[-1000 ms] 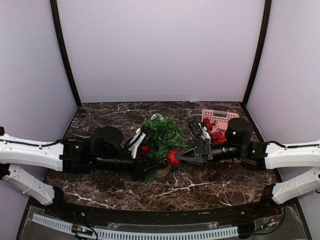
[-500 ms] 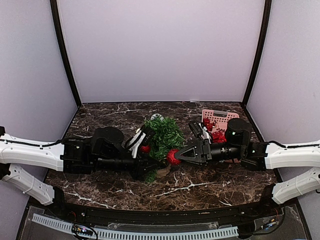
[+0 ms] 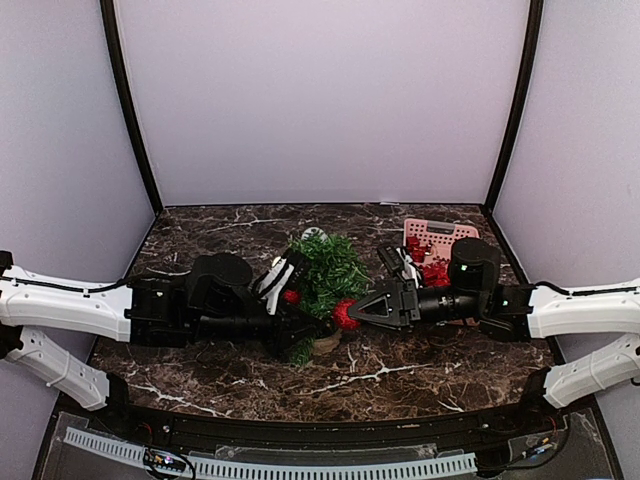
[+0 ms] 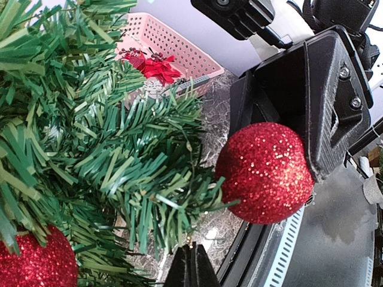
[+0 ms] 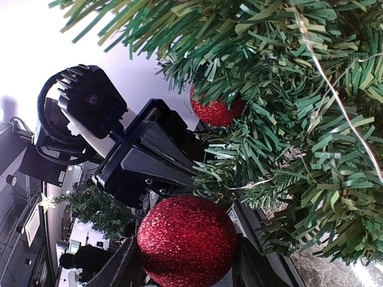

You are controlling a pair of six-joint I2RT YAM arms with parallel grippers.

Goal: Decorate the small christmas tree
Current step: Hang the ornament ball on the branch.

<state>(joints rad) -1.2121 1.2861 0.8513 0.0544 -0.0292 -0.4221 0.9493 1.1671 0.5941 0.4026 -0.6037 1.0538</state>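
The small christmas tree (image 3: 325, 268) stands mid-table on its tan base (image 3: 326, 344), its green branches (image 4: 90, 137) filling both wrist views. My right gripper (image 3: 353, 311) holds a glittery red ball (image 5: 187, 239), pressing it against the tree's lower right branches. A thin gold thread (image 5: 281, 179) runs from the ball's top into the needles. My left gripper (image 4: 190, 269) is shut beside that ball (image 4: 265, 173), with a tiny gold bit at its tips. I cannot tell whether it grips this. Another red ball (image 5: 216, 110) hangs on the tree.
A pink basket (image 3: 441, 238) with red and white ornaments (image 4: 157, 67) sits behind the right arm at the back right. Both arms lie low across the marble table (image 3: 400, 375), meeting at the tree from either side.
Both arms have edged slightly inward toward the tree. The red ball stays in the right gripper, and the left gripper stays shut.
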